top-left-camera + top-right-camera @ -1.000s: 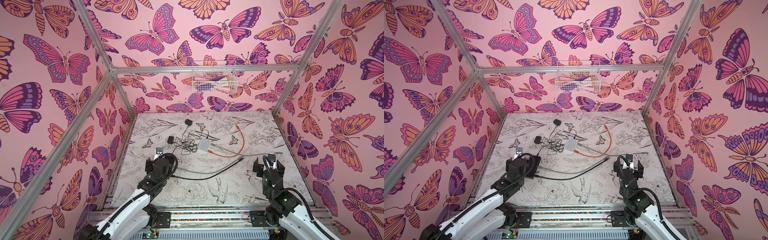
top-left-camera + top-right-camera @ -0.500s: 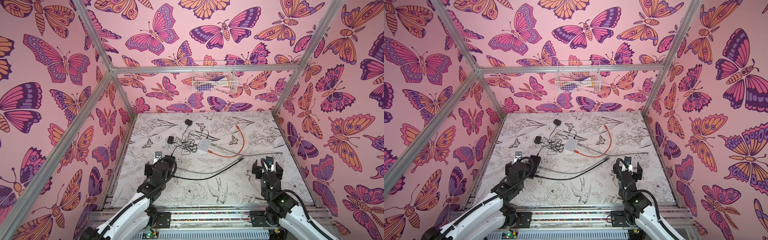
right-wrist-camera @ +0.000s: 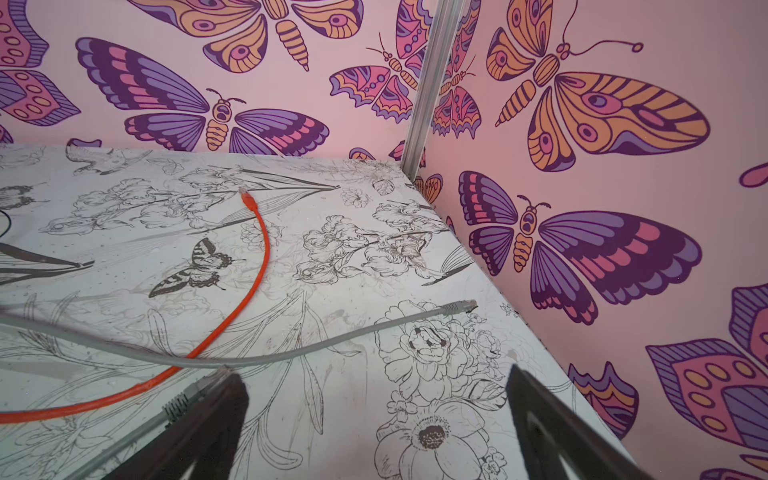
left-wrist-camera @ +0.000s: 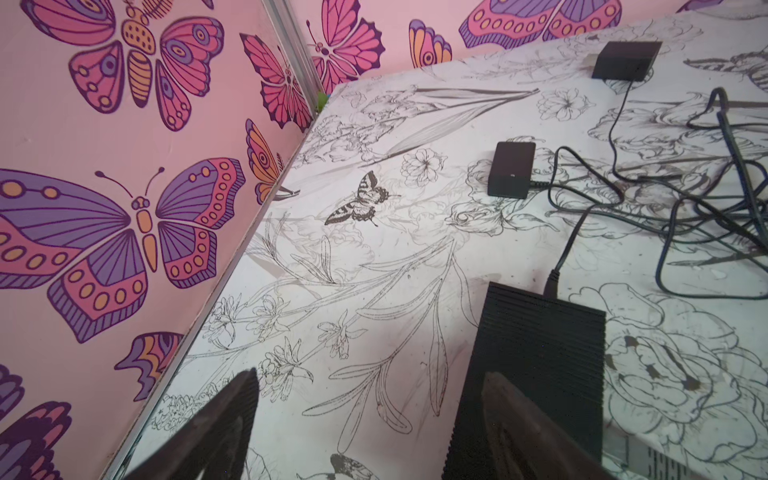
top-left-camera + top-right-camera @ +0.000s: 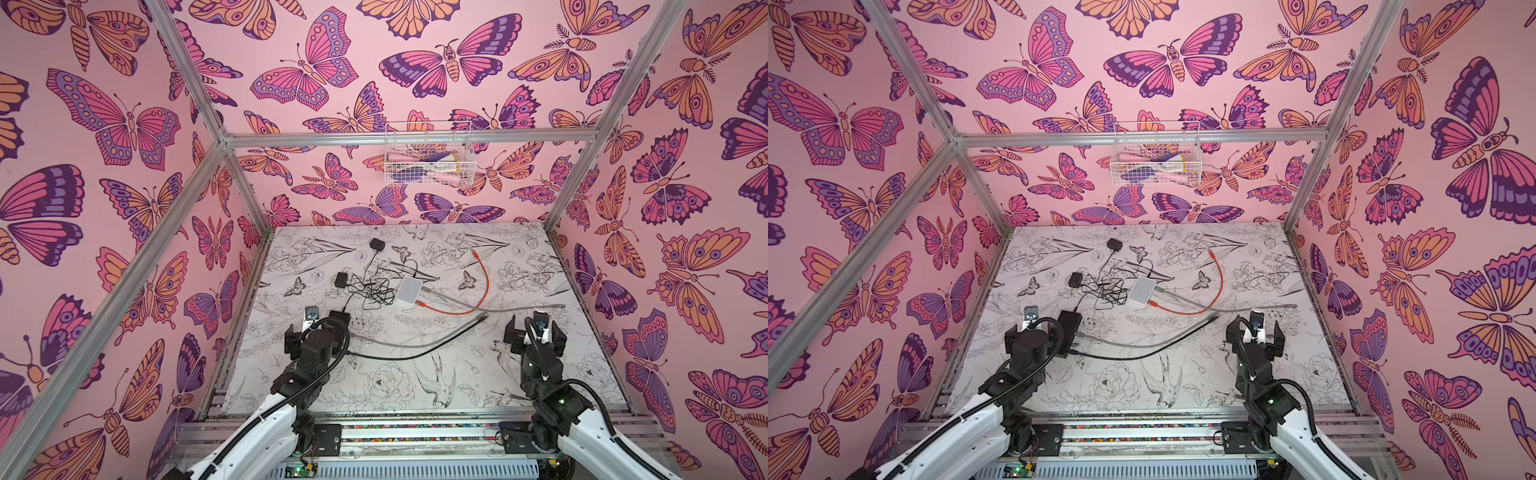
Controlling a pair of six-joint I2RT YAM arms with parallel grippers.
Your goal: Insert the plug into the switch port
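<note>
Left wrist: ribbed, matte-black rectangular switch [image 4: 540, 332].

White arms [image 5: 266, 424], black joints [image 5: 316, 353], ribbed cables [image 5: 601, 405], dark fingers [image 4: 216, 428]

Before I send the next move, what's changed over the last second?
The left gripper drew back slightly, open and empty beside the black switch. The right gripper barely shifted, also open and empty. White switch, orange cable and grey cable lie as before.
</note>
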